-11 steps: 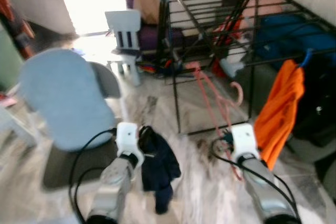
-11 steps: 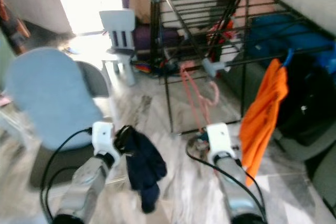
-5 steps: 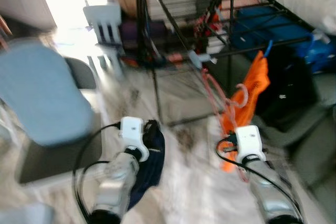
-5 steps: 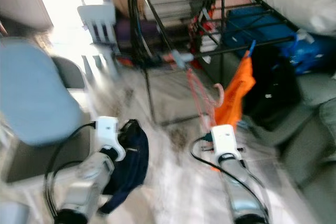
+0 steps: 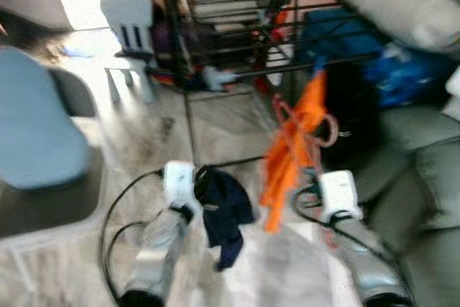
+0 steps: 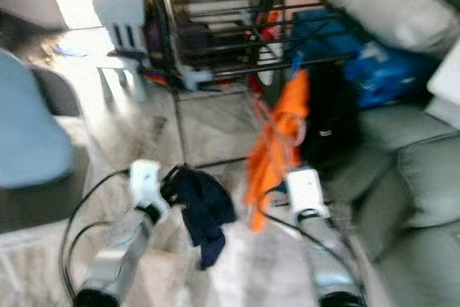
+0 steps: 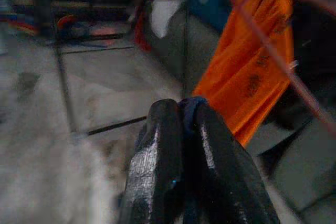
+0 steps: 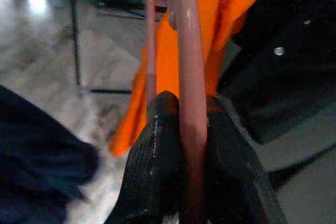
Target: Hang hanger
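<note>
Carrying the pink hanger [image 8: 191, 77] toward the black drying rack [image 6: 215, 19], the right pincer [image 8: 181, 145] has its fingers pressed together on the hanger's bar; the hook end rises in front of an orange garment [image 5: 291, 149] that hangs from the rack's near rail. To hang it well, I judge the hook should be lifted above a free rail, beside the orange cloth rather than through it, then lowered until it catches before letting go. The left pincer [image 7: 181, 145] pinches a dark blue garment [image 5: 223, 210], dangling over the floor. No containers are clearly visible; the views are blurred.
</note>
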Motion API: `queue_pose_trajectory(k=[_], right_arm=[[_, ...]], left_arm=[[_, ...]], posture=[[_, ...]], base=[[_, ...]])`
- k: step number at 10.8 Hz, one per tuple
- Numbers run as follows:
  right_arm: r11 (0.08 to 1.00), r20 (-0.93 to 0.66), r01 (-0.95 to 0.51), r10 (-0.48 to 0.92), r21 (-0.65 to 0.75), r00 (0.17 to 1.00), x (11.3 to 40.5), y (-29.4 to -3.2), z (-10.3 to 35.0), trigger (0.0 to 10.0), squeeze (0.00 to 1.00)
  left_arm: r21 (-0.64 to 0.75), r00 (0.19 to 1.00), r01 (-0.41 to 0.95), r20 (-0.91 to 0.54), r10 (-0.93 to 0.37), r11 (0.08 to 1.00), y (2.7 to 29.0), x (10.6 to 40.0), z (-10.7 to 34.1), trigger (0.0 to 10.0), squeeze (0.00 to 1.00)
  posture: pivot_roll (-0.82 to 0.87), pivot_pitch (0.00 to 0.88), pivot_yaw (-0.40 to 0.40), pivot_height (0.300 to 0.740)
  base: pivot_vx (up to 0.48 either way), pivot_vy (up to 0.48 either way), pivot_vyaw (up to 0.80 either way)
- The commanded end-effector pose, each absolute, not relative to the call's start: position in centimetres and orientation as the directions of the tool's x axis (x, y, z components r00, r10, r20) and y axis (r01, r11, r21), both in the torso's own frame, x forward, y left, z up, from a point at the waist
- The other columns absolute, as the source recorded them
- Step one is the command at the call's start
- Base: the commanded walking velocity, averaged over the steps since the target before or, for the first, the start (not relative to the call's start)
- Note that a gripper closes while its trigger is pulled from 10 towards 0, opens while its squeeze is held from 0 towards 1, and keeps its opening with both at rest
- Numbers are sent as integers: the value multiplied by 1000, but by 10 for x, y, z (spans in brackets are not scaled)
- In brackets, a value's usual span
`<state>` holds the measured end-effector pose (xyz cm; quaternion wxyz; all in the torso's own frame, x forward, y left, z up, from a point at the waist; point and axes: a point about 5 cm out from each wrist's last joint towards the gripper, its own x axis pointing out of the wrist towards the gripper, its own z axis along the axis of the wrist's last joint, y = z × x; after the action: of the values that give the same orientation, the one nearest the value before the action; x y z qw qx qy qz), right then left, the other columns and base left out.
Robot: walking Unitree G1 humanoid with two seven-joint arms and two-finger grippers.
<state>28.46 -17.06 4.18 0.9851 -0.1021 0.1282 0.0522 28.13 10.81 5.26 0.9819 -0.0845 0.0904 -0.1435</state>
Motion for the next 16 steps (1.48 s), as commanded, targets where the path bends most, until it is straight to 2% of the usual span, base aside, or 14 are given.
queue_pose_trajectory(k=[1,4,7,14,16], right_arm=[[973,-250,-126,76,-191,965,287,-174,46,10000,0],[979,-228,-140,103,-151,968,287,-171,50,10000,0],[966,-209,-244,223,-81,952,284,-158,55,10000,0],[971,-231,-230,209,-68,950,284,-158,52,10000,0],[971,-235,-228,207,-68,950,284,-157,51,10000,0]], left_arm=[[-155,955,239,-140,-261,959,109,286,58,10000,0],[-115,973,119,-183,-139,986,139,271,46,10000,0],[-19,983,-16,-182,13,1000,166,240,36,10000,0],[-43,979,16,-202,-25,999,155,249,38,10000,0],[-47,978,27,-207,-36,999,154,251,38,10000,0]], posture=[[-185,0,34,740],[-182,0,38,740],[-156,0,18,740],[-166,0,28,740],[-162,0,27,740]], base=[[0,0,0],[0,0,0],[0,0,0],[0,0,0],[-263,0,0]])
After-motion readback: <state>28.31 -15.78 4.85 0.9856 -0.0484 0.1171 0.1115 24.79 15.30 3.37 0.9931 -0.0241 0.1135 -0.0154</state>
